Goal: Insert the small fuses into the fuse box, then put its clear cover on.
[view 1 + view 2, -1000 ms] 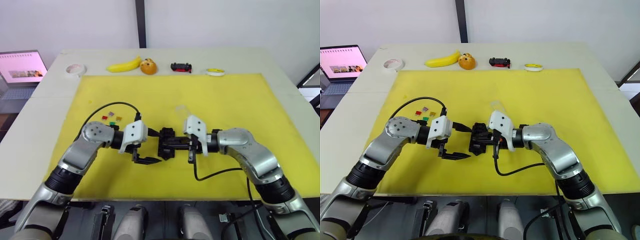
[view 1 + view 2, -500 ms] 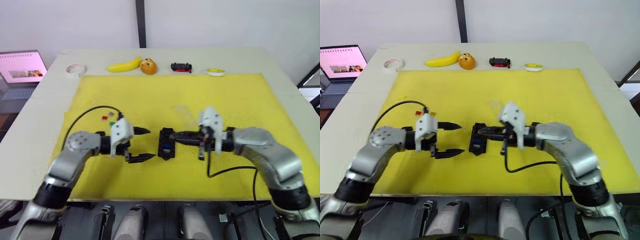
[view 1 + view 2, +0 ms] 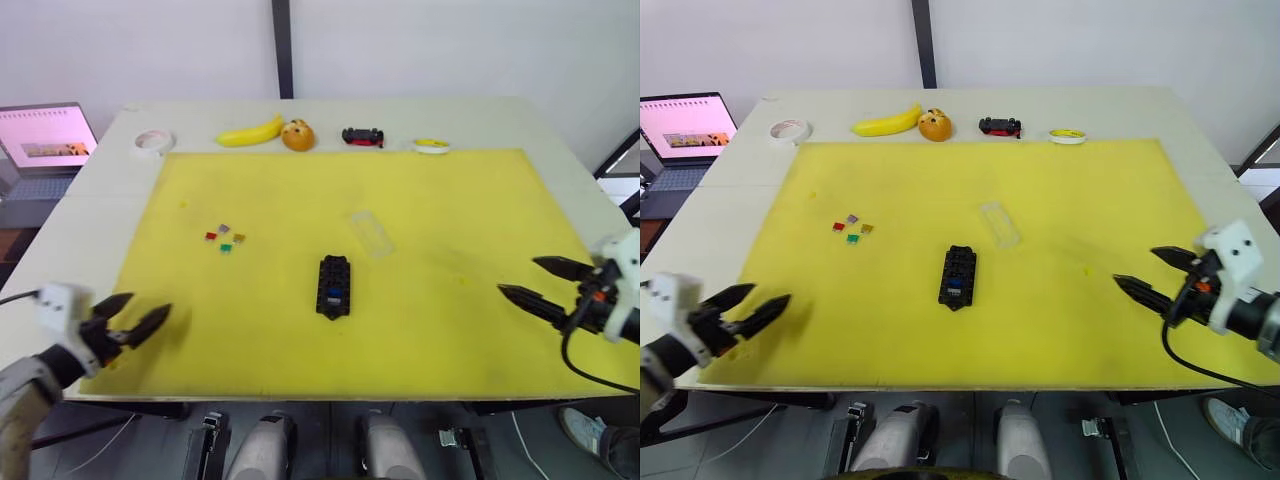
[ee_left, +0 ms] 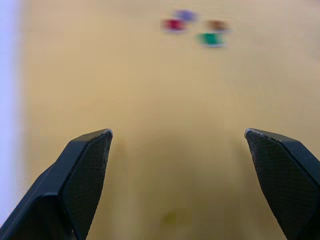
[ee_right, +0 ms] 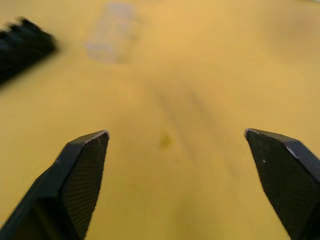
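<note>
Both grippers, left [image 3: 135, 315] and right [image 3: 540, 283], are hanging spread apart and empty, flanking the fuse box [image 3: 333, 286].

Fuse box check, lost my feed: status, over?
Left tool open, right tool open, both empty. Fuse box mid-mat, one blue fuse in. Four fuses loose, clear cover off. Nothing blocking.
</note>
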Available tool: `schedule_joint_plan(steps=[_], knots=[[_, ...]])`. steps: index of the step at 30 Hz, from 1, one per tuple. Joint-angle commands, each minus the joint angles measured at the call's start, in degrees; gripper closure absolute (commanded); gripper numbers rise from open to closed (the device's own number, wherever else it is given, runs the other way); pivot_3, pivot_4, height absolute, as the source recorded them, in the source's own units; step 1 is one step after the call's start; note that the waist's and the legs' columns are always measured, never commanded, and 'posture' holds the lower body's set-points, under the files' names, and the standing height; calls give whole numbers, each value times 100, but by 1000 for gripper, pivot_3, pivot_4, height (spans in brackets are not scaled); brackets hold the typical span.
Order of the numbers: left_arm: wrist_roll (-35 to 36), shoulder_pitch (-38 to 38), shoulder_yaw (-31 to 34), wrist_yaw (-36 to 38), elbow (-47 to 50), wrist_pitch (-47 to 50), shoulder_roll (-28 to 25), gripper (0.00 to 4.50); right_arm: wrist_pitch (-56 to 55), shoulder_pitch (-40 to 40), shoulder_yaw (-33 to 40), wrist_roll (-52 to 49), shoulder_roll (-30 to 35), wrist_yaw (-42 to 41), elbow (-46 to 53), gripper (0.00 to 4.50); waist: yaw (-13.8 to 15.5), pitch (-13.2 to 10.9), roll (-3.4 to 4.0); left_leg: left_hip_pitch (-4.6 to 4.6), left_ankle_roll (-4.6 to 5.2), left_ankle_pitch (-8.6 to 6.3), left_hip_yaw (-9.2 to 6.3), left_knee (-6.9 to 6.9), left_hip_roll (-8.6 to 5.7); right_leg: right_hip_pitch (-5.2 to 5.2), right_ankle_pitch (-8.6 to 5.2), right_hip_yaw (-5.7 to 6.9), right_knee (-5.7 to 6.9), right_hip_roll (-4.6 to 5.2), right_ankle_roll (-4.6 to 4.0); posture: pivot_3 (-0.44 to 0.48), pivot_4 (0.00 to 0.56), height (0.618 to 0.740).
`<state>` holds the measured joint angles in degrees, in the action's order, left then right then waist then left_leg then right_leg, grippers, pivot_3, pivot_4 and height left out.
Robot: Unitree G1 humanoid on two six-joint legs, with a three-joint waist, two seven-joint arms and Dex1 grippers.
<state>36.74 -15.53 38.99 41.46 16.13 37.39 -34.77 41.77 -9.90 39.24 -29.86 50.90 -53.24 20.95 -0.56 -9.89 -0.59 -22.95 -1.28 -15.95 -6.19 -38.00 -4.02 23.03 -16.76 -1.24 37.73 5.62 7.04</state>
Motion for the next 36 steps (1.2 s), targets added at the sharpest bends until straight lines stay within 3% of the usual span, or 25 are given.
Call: schedule_joint_plan(steps=[1,7,10,16,19,22,27,36], knots=[[383,-45,411,57,-211,269,-196,0,-443,-54,242,135,155,-122,-199,19,0,0,0,11,2,-1,0,0,0,-15,0,0,-7,0,0,0,150,740],[761,78,140,-82,197,604,-161,0,-489,371,-235,-34,161,-9,77,19,-14,0,2,53,5,-8,0,11,6,-59,-1,-5,-30,9,-1,0,150,740],[1233,454,-67,-565,563,1052,6,0,-263,721,-549,-260,135,145,410,19,-1,2,7,52,5,-8,-1,12,9,-58,-1,-7,-29,13,-1,0,150,740],[2595,1417,-497,-2472,1180,1890,939,0,404,1518,-1560,-1028,-194,694,1367,19,3,2,1,47,5,-9,-5,11,3,-56,1,-5,-35,16,1,0,150,740],[3493,1827,-605,-3676,1018,2079,1439,0,609,2015,-2247,-1258,-493,1000,1625,19,-12,2,1,48,3,-7,-5,10,4,-52,1,-6,-30,14,2,0,150,740],[4052,2042,-719,-4305,833,1996,1683,0,674,2345,-2722,-1286,-705,1211,1705,19,-7,2,0,47,1,-6,-4,10,2,-48,1,-6,-27,3,2,0,150,740],[4211,2230,-915,-4655,356,1637,1948,0,594,2720,-3323,-1086,-923,1472,1617,19,9,2,-1,47,0,-5,-3,10,-2,-48,1,-3,-28,1,2,0,150,740],[3925,2154,-1232,-4313,-175,1263,1971,0,561,2880,-3725,-940,-1088,1746,1705,19,5,3,-1,46,-1,-4,-2,11,-3,-46,1,-4,-29,0,1,0,150,740]])
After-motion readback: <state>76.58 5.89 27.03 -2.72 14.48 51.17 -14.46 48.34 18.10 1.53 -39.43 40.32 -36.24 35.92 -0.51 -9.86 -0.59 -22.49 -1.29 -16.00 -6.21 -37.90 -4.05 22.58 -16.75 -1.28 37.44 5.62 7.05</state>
